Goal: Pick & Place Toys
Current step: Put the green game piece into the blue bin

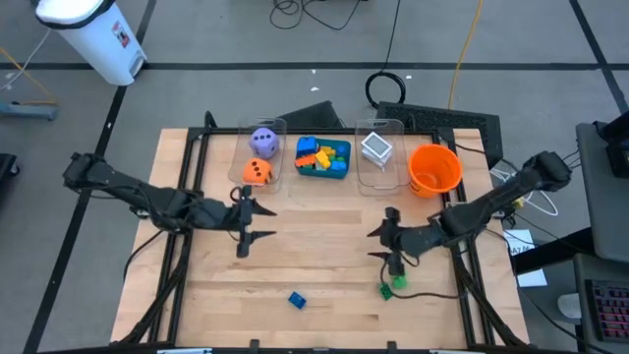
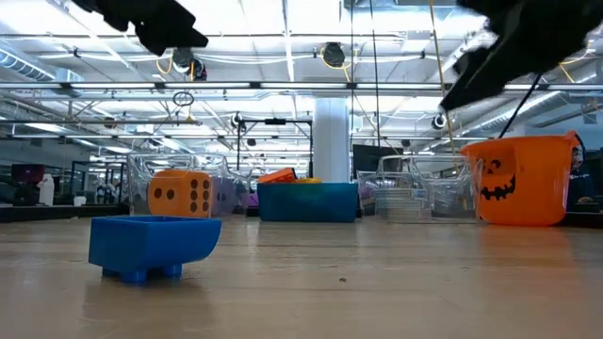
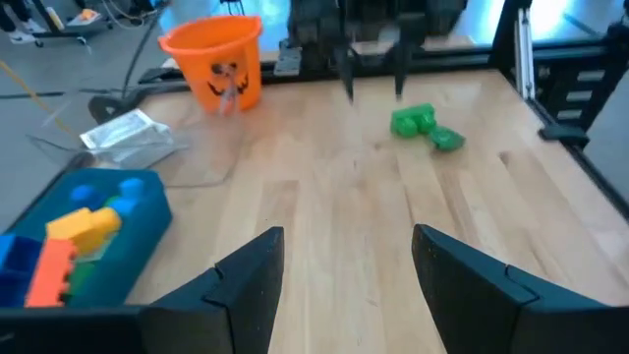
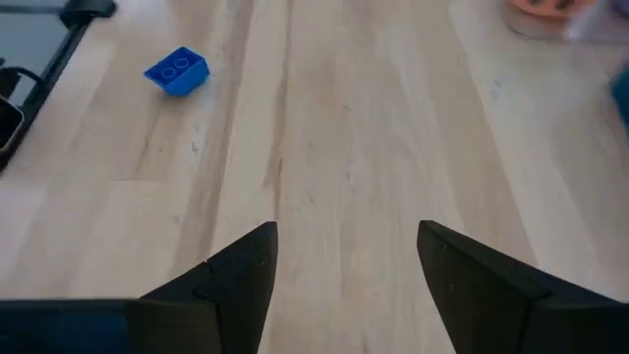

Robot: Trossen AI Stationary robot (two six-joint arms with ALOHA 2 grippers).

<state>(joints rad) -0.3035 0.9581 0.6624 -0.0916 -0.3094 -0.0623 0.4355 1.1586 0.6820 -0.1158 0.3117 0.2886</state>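
Note:
A blue brick (image 1: 297,299) lies on the table near the front edge; it also shows in the right wrist view (image 4: 177,71) and the low view (image 2: 151,245). Two small green pieces (image 1: 391,287) lie side by side at the front right, also seen in the left wrist view (image 3: 426,126). My left gripper (image 1: 263,222) hovers open and empty left of the table's middle. My right gripper (image 1: 375,245) hovers open and empty right of the middle, just beyond the green pieces. A purple die (image 1: 262,141) and an orange die (image 1: 257,171) sit in a clear bin.
At the back stand a teal tray (image 1: 340,169) of mixed bricks, a clear bin (image 1: 379,169) with white cards (image 1: 376,149), and an orange bucket (image 1: 433,169). Bare wood lies between the two grippers. A cable (image 1: 432,293) runs by the green pieces.

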